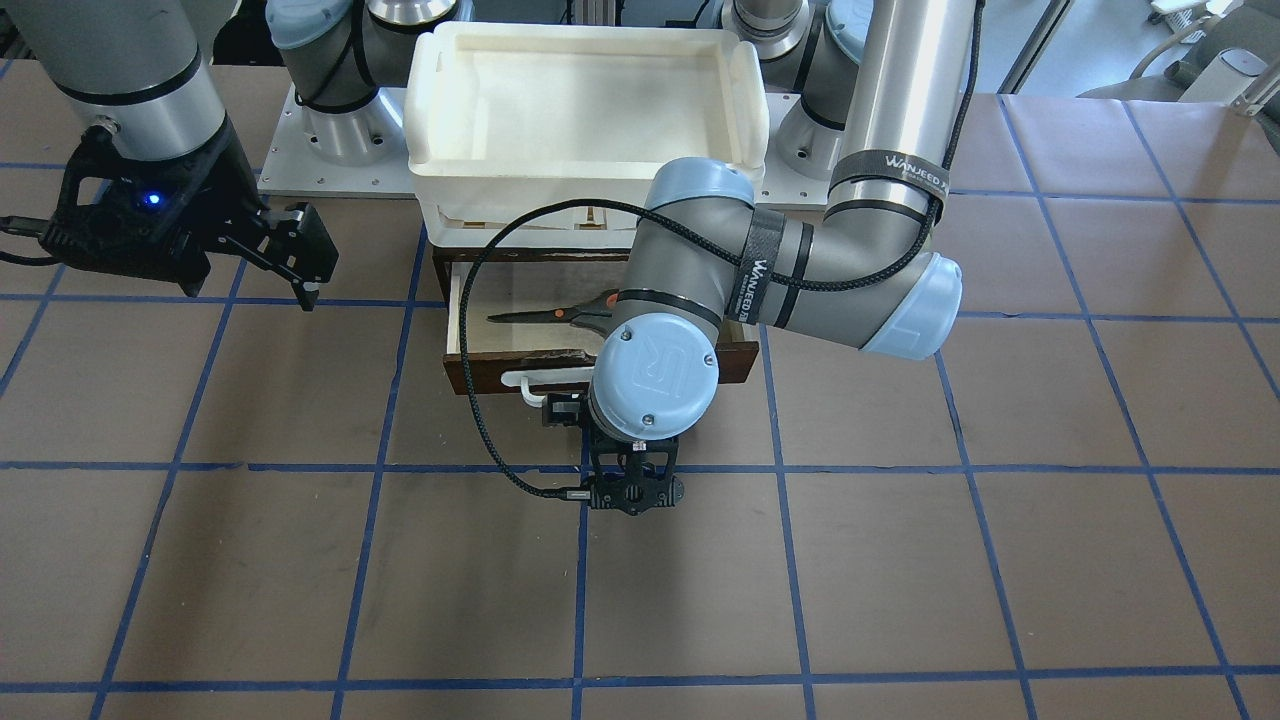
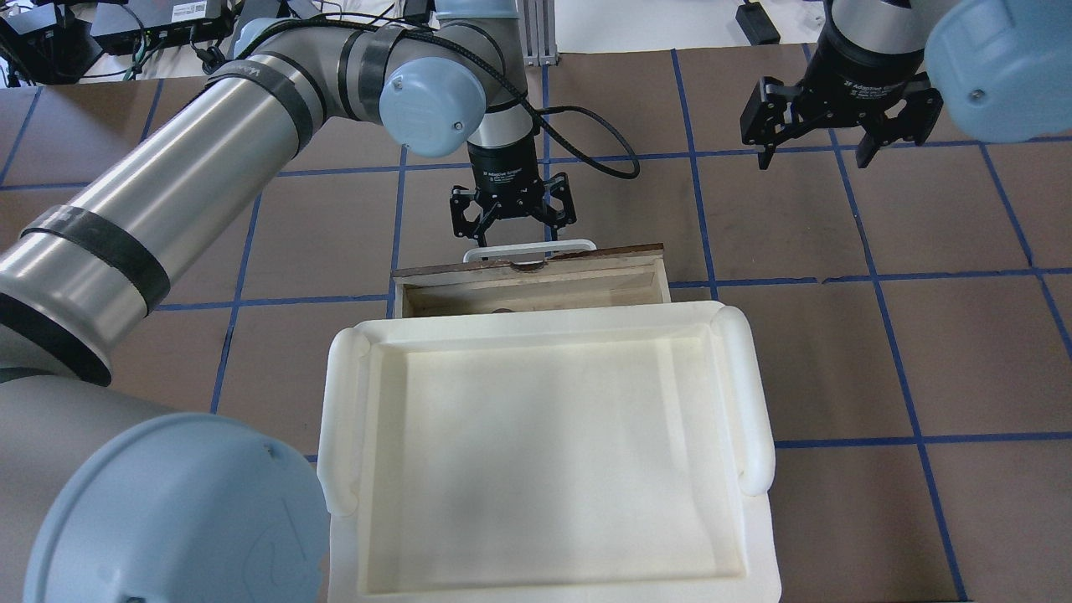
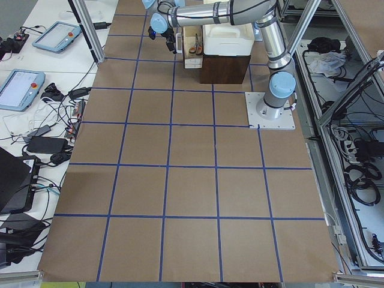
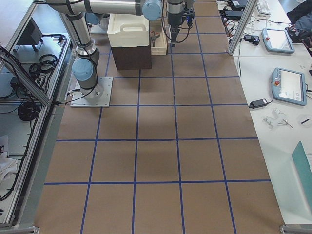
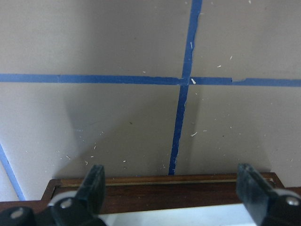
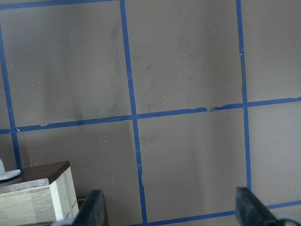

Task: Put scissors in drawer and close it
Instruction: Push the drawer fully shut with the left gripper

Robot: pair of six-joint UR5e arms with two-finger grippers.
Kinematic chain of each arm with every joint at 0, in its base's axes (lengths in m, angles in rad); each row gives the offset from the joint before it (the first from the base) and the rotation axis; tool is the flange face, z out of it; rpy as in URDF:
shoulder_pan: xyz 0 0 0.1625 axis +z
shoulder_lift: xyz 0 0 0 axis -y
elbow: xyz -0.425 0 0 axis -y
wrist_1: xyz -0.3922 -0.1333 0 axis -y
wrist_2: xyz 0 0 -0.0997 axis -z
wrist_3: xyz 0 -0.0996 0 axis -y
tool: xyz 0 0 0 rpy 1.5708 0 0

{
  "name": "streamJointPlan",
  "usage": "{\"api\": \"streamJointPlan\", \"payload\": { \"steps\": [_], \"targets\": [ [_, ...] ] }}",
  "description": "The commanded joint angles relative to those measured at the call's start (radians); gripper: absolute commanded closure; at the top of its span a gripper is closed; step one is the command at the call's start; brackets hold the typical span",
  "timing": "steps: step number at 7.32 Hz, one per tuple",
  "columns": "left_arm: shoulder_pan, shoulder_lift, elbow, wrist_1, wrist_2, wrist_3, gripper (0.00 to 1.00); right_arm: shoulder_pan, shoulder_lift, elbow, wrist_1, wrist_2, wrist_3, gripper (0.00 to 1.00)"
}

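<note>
The drawer (image 1: 480, 335) is pulled partly out of the cabinet, its dark brown front (image 2: 528, 261) and white bar handle (image 2: 528, 249) facing away from the robot. The scissors (image 1: 555, 315) lie flat inside it, blades towards the view's left; in the overhead view the tray hides them. My left gripper (image 2: 512, 219) is open and empty just beyond the handle, pointing down. In the left wrist view its fingers (image 5: 94, 183) stand on either side above the drawer front (image 5: 164, 195). My right gripper (image 2: 816, 142) is open and empty, raised off to the side.
A large white tray (image 2: 335, 394) sits on top of the cabinet over the drawer. The table is brown with blue grid lines (image 1: 580, 580). The left arm's elbow and cable (image 1: 800, 280) hang over the drawer's right part.
</note>
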Motion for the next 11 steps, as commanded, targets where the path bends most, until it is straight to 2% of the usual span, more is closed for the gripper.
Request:
{"api": "streamJointPlan", "payload": {
  "steps": [1,5,11],
  "targets": [
    [-0.004,0.011,-0.007,-0.03,-0.001,0.0,0.0,0.001,0.001,0.0,-0.002,-0.003,0.0,0.0],
    [-0.009,0.055,-0.081,-0.033,-0.001,0.002,0.0,-0.008,0.003,0.0,-0.001,-0.002,0.0,0.0],
    [-0.02,0.084,-0.11,-0.044,-0.002,0.002,0.0,-0.006,0.004,0.0,-0.013,-0.008,-0.007,0.0]
  ]
}}
